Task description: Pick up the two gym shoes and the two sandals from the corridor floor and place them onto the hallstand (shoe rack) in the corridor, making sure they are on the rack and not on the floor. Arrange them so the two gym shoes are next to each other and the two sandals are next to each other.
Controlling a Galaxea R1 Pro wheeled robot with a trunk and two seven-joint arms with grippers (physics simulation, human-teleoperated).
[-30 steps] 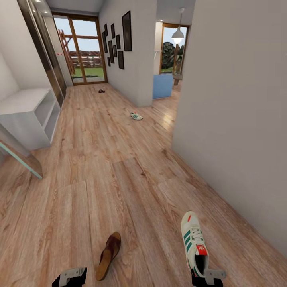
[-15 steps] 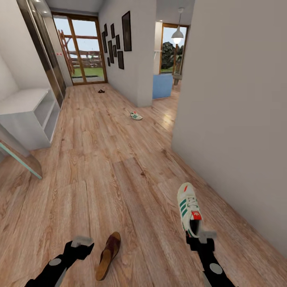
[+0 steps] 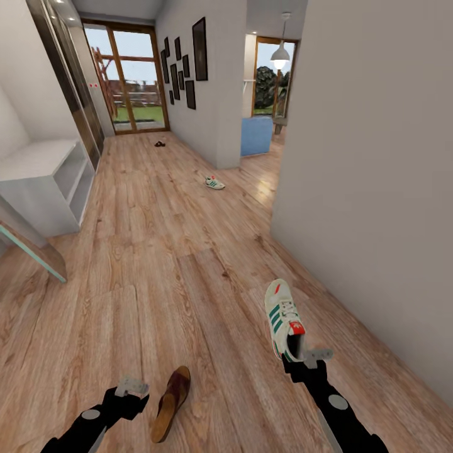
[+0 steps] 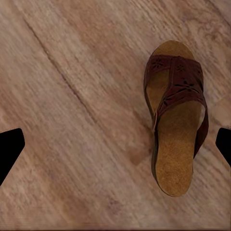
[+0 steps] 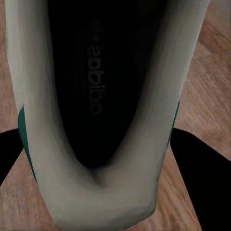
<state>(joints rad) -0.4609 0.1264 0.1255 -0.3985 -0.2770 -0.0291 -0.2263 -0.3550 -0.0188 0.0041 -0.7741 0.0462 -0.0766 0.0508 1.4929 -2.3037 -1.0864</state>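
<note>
Holding one gym shoe (image 3: pixel 281 319) pinched at the heel in the right claw (image 3: pixel 306 360), left claw (image 3: pixel 130 389) spread beside a sandal (image 3: pixel 171 401), the robot has nothing on the hallstand (image 3: pixel 44 182) yet; another gym shoe (image 3: pixel 214 183) and sandal (image 3: pixel 160 144) lie far down the corridor floor (image 3: pixel 157 270).

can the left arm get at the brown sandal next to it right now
Probably yes. The left gripper hangs beside the sandal with jaws open and only bare floor between; it needs a short sideways shift.

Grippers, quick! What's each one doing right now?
Left gripper: open, holding nothing, beside the brown sandal.
Right gripper: shut on the gym shoe at its heel.
</note>
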